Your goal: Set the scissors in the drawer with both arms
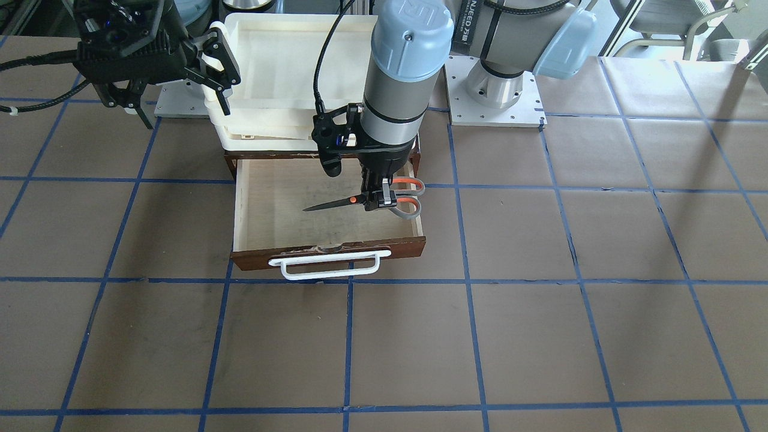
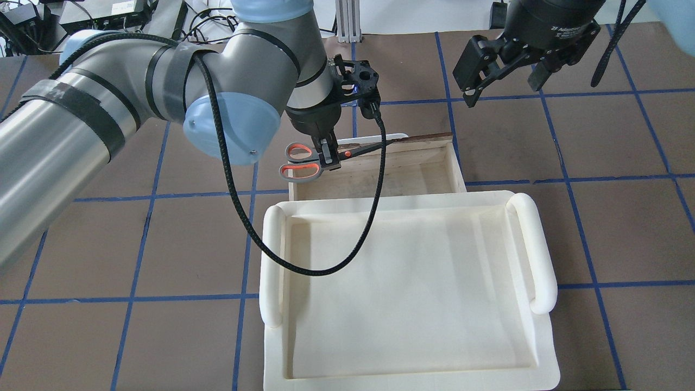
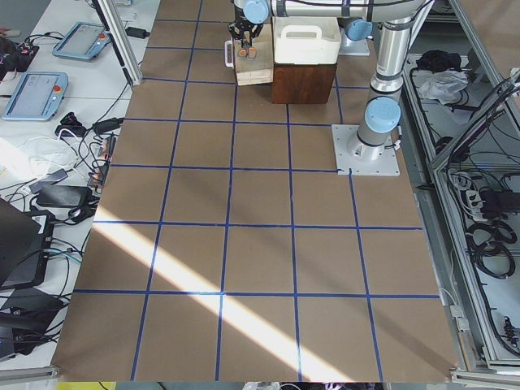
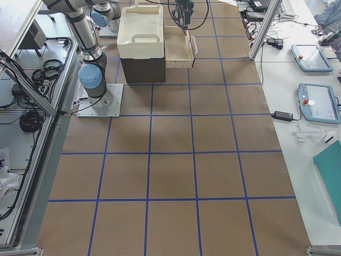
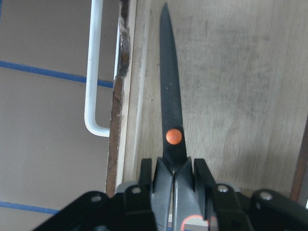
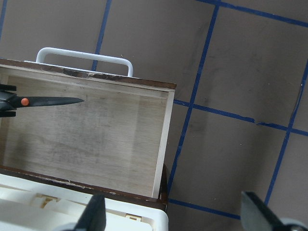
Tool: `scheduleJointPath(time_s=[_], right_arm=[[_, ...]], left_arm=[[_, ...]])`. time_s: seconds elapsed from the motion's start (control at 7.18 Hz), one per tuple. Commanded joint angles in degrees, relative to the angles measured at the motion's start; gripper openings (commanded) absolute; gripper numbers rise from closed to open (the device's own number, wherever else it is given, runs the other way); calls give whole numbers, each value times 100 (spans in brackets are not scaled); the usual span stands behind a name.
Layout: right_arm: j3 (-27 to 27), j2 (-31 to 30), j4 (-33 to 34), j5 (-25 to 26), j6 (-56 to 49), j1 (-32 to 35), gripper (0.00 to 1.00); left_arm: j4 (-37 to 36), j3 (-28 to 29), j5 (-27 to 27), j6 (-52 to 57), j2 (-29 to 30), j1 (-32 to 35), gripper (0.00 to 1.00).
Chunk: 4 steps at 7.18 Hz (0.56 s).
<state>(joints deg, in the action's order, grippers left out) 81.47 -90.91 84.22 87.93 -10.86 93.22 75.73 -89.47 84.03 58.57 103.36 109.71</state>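
The drawer (image 1: 329, 254) is pulled open, with a pale plywood floor (image 6: 96, 139) and a white bar handle (image 1: 327, 268). My left gripper (image 1: 375, 201) is shut on the scissors (image 1: 342, 204) just behind the pivot and holds them level over the drawer's interior. The closed blades (image 5: 171, 96) run parallel to the drawer's front wall. The orange-lined loops (image 2: 299, 162) hang over the drawer's side wall. My right gripper (image 2: 502, 89) is open and empty, raised beside the far end of the drawer. The scissors' tip also shows in the right wrist view (image 6: 53, 101).
A cream-white tray (image 2: 543, 347) sits on top of the dark brown cabinet (image 4: 141, 69) behind the open drawer. Brown table mats with blue tape lines (image 1: 468, 336) lie all around. The arms' base plates (image 1: 495, 96) stand behind the cabinet.
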Motion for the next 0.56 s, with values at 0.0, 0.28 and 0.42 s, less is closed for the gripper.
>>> scheduleJointPath(time_s=[0.0, 0.28, 0.42], right_arm=[[0, -6, 7, 190, 75, 3, 100], [0, -6, 33, 164, 57, 3, 100], [0, -6, 33, 146, 5, -6, 100]], left_arm=[[-207, 0, -1, -388, 175, 181, 0], [-243, 0, 8, -443, 246, 270, 54], [-252, 8, 17, -652, 229, 270, 79]])
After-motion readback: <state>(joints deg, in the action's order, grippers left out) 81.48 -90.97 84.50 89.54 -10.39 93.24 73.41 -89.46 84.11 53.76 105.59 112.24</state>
